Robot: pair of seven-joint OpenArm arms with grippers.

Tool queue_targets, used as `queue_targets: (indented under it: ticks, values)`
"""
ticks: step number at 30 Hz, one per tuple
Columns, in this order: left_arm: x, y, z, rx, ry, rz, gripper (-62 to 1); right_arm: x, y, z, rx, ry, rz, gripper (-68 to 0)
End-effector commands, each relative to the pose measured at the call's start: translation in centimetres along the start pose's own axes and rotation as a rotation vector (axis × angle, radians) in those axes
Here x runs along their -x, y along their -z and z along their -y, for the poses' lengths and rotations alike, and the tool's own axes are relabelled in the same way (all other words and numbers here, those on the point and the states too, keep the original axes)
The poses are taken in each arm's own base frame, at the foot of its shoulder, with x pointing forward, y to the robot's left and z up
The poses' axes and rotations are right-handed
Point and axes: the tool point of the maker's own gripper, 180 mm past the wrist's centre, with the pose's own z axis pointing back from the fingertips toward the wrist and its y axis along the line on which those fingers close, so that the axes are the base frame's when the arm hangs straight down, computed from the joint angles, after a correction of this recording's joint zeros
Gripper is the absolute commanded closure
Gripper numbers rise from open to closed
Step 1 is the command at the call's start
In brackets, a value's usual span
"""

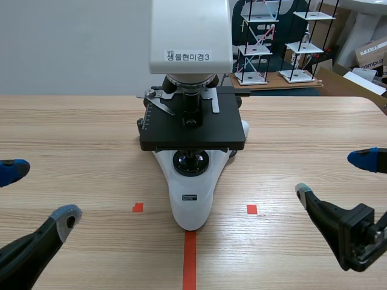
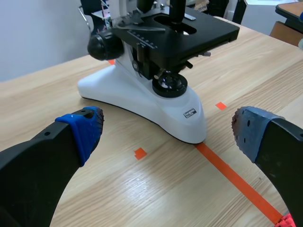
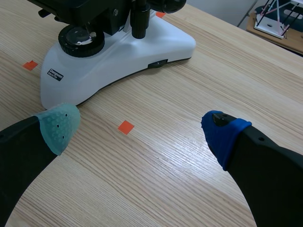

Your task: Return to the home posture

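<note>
microscope top cut off, base label illegible

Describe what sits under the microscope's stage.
Under the stage, a round black illuminator sits on the white base. The stage covers the rear of the base, so that part cannot be seen.

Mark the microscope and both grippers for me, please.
microscope (image 1: 192,202): scene view, on its white base.
left gripper (image 1: 40,192): scene view, midway between its open fingertips.
right gripper (image 1: 332,176): scene view, midway between its open fingertips.

Front overview, seemingly low flanks, shared microscope
</note>
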Motion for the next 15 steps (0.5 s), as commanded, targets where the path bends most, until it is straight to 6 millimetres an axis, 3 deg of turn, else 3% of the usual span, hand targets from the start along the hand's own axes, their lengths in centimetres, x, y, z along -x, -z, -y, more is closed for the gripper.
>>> queue_targets:
  ticks: [1, 15]
  values:
    - [-1.07, 0.30, -0.17, -0.010, -0.001, 0.045, -57.2, -1.06, 0.08, 0.56, 0.010, -0.014, 0.035, -56.2]
    - [-0.90, 0.31, -0.22, -0.012, 0.001, 0.035, -57.2, -1.06, 0.08, 0.56, 0.010, -0.014, 0.035, -56.2]
